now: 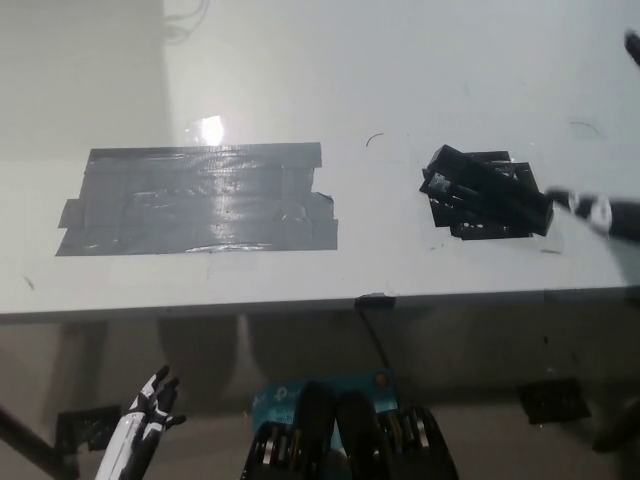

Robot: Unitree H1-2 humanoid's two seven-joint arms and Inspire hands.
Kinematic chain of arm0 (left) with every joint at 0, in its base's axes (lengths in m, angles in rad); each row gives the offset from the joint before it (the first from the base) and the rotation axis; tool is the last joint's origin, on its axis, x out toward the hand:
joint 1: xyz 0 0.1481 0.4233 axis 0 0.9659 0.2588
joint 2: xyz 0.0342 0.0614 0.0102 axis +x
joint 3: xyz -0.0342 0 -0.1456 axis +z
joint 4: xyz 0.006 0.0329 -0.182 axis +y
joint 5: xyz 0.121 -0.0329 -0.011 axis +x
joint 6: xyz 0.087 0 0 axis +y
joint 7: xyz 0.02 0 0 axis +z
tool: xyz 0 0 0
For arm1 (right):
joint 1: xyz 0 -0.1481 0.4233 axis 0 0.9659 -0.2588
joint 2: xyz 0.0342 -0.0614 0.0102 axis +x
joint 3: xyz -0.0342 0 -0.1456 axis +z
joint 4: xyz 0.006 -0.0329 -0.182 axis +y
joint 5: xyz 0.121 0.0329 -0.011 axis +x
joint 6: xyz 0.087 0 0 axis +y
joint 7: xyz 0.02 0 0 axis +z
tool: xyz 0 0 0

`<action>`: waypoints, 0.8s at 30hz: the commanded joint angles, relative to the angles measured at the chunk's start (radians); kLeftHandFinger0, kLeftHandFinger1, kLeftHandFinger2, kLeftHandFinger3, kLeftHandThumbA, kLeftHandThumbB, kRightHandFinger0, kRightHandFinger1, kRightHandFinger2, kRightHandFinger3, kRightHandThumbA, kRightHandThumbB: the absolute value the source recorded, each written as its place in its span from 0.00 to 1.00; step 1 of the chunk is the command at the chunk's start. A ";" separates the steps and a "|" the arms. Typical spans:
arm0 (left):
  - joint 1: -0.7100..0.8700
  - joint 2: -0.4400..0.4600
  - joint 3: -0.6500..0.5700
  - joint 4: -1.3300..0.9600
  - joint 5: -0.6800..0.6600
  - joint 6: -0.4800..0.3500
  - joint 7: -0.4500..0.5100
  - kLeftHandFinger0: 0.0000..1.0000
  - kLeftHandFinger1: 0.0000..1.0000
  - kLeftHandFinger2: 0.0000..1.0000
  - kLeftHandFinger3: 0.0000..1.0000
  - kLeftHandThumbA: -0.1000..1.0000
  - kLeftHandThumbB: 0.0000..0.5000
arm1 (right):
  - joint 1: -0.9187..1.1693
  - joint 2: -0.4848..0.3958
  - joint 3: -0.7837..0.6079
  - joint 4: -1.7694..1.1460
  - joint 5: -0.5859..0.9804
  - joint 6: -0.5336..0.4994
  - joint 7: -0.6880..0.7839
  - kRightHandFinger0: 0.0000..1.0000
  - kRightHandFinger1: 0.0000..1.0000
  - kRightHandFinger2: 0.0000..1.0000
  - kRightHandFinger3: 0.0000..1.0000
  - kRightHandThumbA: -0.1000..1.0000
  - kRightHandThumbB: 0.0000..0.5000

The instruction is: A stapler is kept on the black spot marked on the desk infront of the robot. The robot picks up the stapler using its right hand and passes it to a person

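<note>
The white table [420, 60] filled most of the head view, its near edge running straight across the lower half of the picture. A bright glare spot [208, 129] sat on its surface near the top of the tape.

On the left half of the table lay a wide patch of grey tape [195, 200], made of overlapping strips with ragged ends, flat against the surface. It was well apart from everything else on the table.

Right of centre was the smaller black spot [480, 228], a square of dark tape. The stapler [487, 189] lay on it, black, long and set at a slant, its far-left end pointing up and left and its other end running down toward the right. Nothing lay on or over it, and the table around it on the near and left sides carried only a thin curved mark [375, 139] between the two tape patches.

The right hand [600, 213] came in from the picture's right edge. A black finger with a pale band showed, blurred, just beside the stapler's right end in the picture and possibly touching it, and another dark fingertip showed higher up; its fingers were spread. It did not appear to be holding the stapler.

At the table's near edge a small black clip with a cable [375, 320] hung down.

The left hand [153, 403] rested low at the lower left, below the table edge, its fingers apart and holding nothing.
</note>
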 commanded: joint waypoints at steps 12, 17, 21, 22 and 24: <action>-0.002 0.003 -0.001 -0.017 -0.006 -0.029 -0.013 0.87 1.00 1.00 1.00 0.89 1.00 | -0.492 -0.020 0.297 0.679 -0.207 0.153 0.225 1.00 1.00 1.00 1.00 1.00 0.67; 0.003 0.001 0.000 -0.014 0.001 -0.035 -0.009 0.85 1.00 1.00 1.00 0.90 1.00 | -0.526 0.030 0.330 0.808 -0.241 0.153 0.231 1.00 1.00 1.00 1.00 1.00 0.69; 0.001 0.002 -0.001 -0.019 0.000 -0.032 -0.010 0.85 1.00 1.00 1.00 0.89 1.00 | -0.540 0.050 0.353 0.876 -0.263 0.153 0.219 1.00 1.00 1.00 1.00 1.00 0.67; 0.000 0.001 -0.001 -0.019 -0.006 -0.032 -0.015 0.86 1.00 1.00 1.00 0.89 1.00 | -0.541 0.046 0.374 0.893 -0.264 0.153 0.220 1.00 1.00 1.00 1.00 1.00 0.63; 0.000 0.000 0.000 -0.018 -0.009 -0.034 -0.015 0.86 1.00 1.00 1.00 0.89 1.00 | -0.543 0.055 0.376 0.935 -0.262 0.152 0.204 1.00 1.00 1.00 1.00 1.00 0.64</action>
